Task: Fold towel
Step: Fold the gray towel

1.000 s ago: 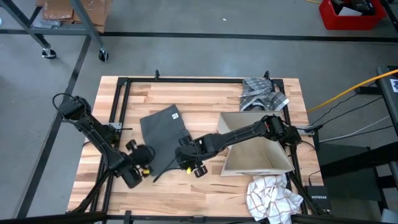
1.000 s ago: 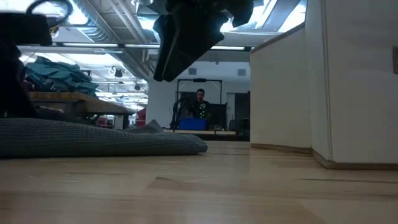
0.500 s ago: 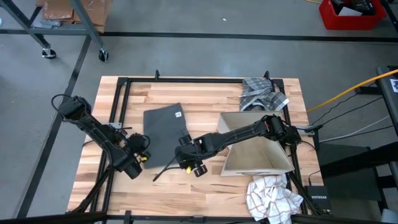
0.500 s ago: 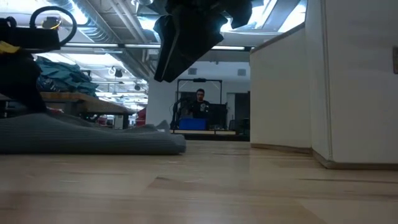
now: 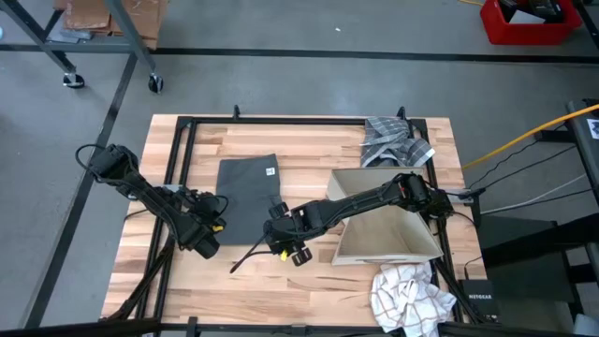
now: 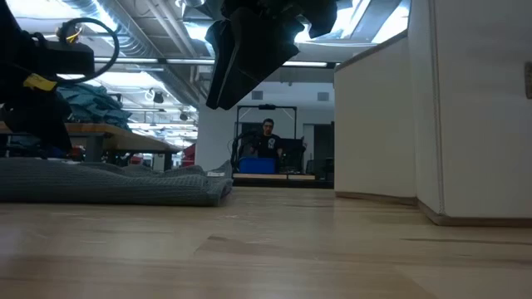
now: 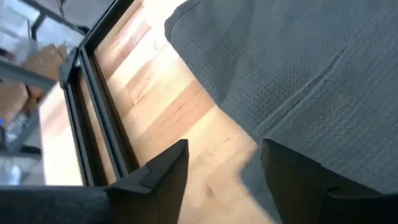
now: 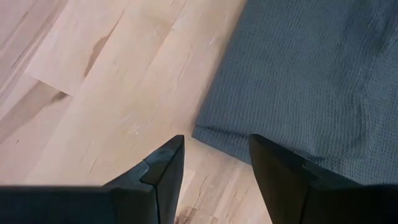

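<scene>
A dark grey towel [image 5: 248, 195] lies flat on the wooden table [image 5: 309, 150] as a folded rectangle, with a small white label near its far right corner. My left gripper [image 5: 211, 227] stands open at the towel's near left edge [image 7: 249, 127]; one finger is over bare wood, the other over cloth. Above the towel's near right corner [image 8: 208, 134] my right gripper [image 5: 285, 245] hangs open with nothing between its fingers. In the low view the towel [image 6: 125, 184] is a low flat heap at the left. My left gripper has one finger [image 7: 298, 180] over the towel's near left edge; I cannot tell whether it touches the cloth. Nothing is pinched between its fingers.
An open cardboard box [image 5: 384, 220] stands right of the towel. A grey checked cloth [image 5: 398, 140] lies at the far right corner and a white checked cloth [image 5: 407, 295] at the near right. Black rails [image 5: 178, 159] run along the table's left side.
My left gripper has swung from the near left part of the table toward the far edge and tipped upward. The towel's near part, which reached out toward the near edge, has drawn back; the towel now lies as a squared rectangle.
</scene>
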{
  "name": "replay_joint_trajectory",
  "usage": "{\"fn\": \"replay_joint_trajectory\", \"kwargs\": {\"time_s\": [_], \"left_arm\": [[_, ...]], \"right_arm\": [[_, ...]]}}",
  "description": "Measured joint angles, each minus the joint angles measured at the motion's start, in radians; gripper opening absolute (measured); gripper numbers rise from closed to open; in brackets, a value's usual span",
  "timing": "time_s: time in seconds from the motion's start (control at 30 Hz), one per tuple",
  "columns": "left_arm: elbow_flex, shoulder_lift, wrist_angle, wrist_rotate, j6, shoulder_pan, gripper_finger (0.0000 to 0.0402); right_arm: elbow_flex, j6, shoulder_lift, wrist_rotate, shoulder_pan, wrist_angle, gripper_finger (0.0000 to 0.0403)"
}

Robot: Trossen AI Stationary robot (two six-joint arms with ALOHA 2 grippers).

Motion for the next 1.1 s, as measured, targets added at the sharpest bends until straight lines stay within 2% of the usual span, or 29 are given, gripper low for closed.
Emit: {"fn": "replay_joint_trajectory", "kwargs": {"time_s": [0.2, 0.37, 0.43, 0.6, 0.8, 0.9, 1.1], "left_arm": [[0.002, 0.0, -0.027, -0.032, 0.139, 0.021, 0.0199], [0.036, 0.0, -0.027, -0.037, 0.146, 0.024, 0.0187], [0.063, 0.0, -0.002, -0.002, 0.181, 0.018, 0.0187], [0.146, 0.0, 0.09, 0.104, 0.408, -0.011, 0.0188], [0.171, 0.0, 0.253, 0.209, 0.589, -0.052, 0.0188], [0.167, 0.0, 0.285, 0.231, 0.637, -0.076, 0.0191], [0.166, 0.0, 0.289, 0.232, 0.635, -0.117, 0.019]], "right_arm": [[-0.003, -0.049, 0.0, 0.021, -0.001, 0.014, 0.0186], [-0.045, -0.052, 0.0, 0.021, -0.002, 0.087, 0.0186], [-0.073, -0.052, -0.001, 0.021, -0.002, 0.118, 0.0186], [-0.124, -0.053, -0.001, 0.021, -0.002, 0.155, 0.0186], [-0.188, -0.053, -0.001, 0.021, -0.002, 0.265, 0.0186], [-0.224, -0.053, -0.001, 0.021, -0.002, 0.316, 0.0186], [-0.271, -0.053, -0.001, 0.041, -0.002, 0.39, 0.0186]]}}
